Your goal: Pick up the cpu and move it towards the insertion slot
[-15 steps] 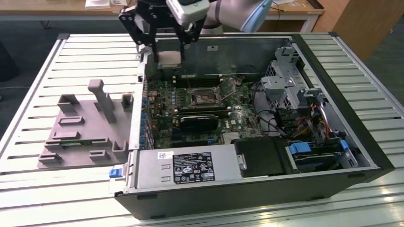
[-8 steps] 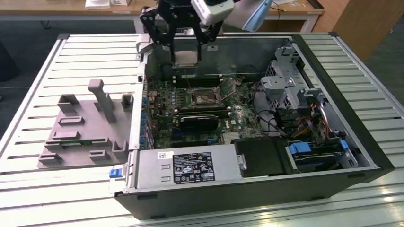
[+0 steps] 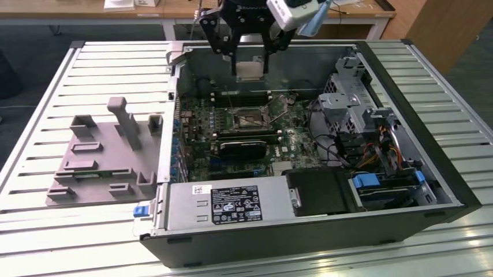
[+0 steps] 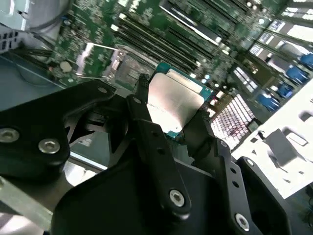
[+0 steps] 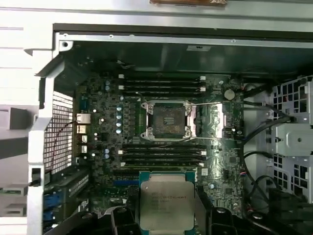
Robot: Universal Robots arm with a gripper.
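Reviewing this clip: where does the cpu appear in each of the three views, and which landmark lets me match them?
Exterior view: the cpu hangs in the gripper above the open case, near the top centre.
Second wrist view: the cpu sits centre frame, clamped between the black jaws.
First wrist view: the cpu is at bottom centre.
Shared landmark: the insertion slot, empty, on the green board.

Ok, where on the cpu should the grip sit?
On two opposite thin edges, coming from above its flat metal top. The gripper already pinches the cpu that way, leaving the faces untouched, above the insertion slot.
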